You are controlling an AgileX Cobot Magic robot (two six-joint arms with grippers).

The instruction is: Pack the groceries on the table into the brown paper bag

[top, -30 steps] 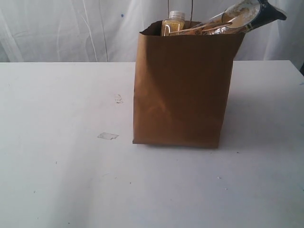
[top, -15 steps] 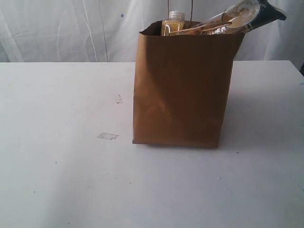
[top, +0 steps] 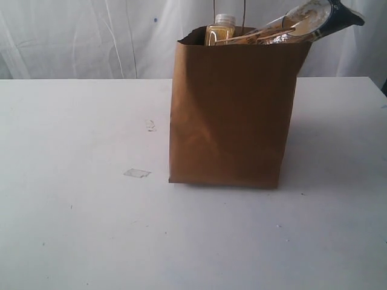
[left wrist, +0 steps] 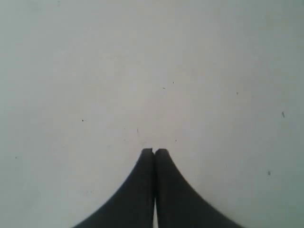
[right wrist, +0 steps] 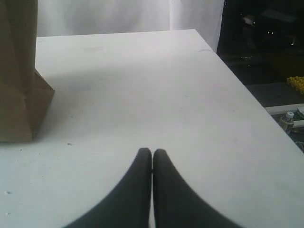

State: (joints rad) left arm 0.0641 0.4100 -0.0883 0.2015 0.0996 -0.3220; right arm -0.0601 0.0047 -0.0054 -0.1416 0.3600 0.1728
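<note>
Paper bag (top: 230,115): upright, mid-table (top: 72,229), right of a tape scrap (top: 137,173).
Contents showing above the rim: bottle (top: 221,30) with white cap, upright; spaghetti packet (top: 308,18), leaning out to the right. Anything deeper is hidden.
Left gripper (left wrist: 154,151), right gripper (right wrist: 152,151): jaws pressed together, empty, over bare tabletop.
Only the left gripper has moved from a second ago, lower and turned.

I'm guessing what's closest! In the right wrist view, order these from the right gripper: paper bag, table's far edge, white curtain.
1. Brown paper bag, standing close by, nearest.
2. Table's far edge, beyond the bag.
3. White curtain, hanging behind that edge, farthest.
</note>
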